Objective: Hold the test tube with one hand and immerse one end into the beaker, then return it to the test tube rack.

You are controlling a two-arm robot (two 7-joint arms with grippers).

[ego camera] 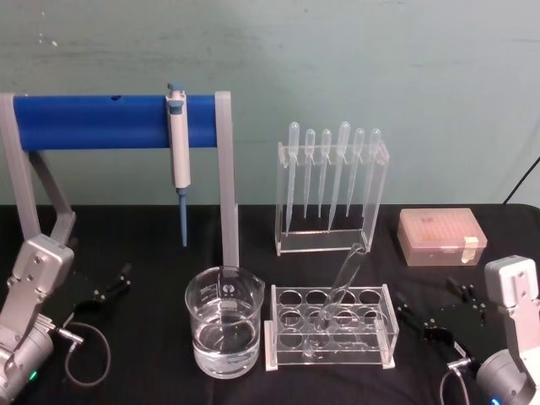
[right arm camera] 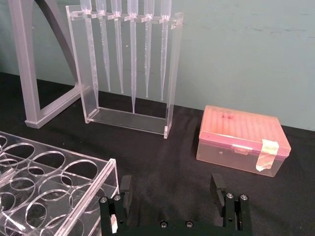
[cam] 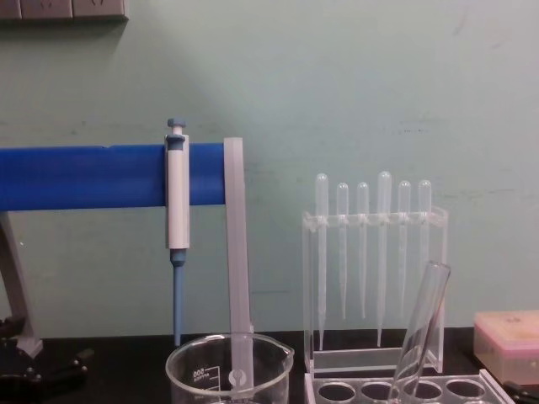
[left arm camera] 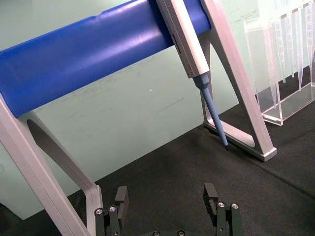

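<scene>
The test tube (ego camera: pixel 342 283) leans tilted in a hole of the clear plastic rack (ego camera: pixel 384 337), its open rim up and to the right; in the chest view the test tube (cam: pixel 421 328) stands above the rack holes. Just left of the rack sits the beaker (ego camera: pixel 224 329), part-filled with clear liquid; only the beaker's (cam: pixel 227 366) upper part shows in the chest view. My left gripper (ego camera: pixel 105 291) rests open and empty at the table's left, well away from the beaker. On the right, my right gripper (ego camera: pixel 439 308) is also open and empty, beside the rack. Each wrist view shows its own parted fingers: left gripper (left arm camera: pixel 166 196), right gripper (right arm camera: pixel 171 189).
A blue bar on a grey frame (ego camera: pixel 89 121) spans the back left, with a blue-and-white micropipette (ego camera: pixel 179 160) hanging from it. A clear stand of several plastic pipettes (ego camera: pixel 331 190) is behind the rack. A pink tip box (ego camera: pixel 441 236) sits at the back right.
</scene>
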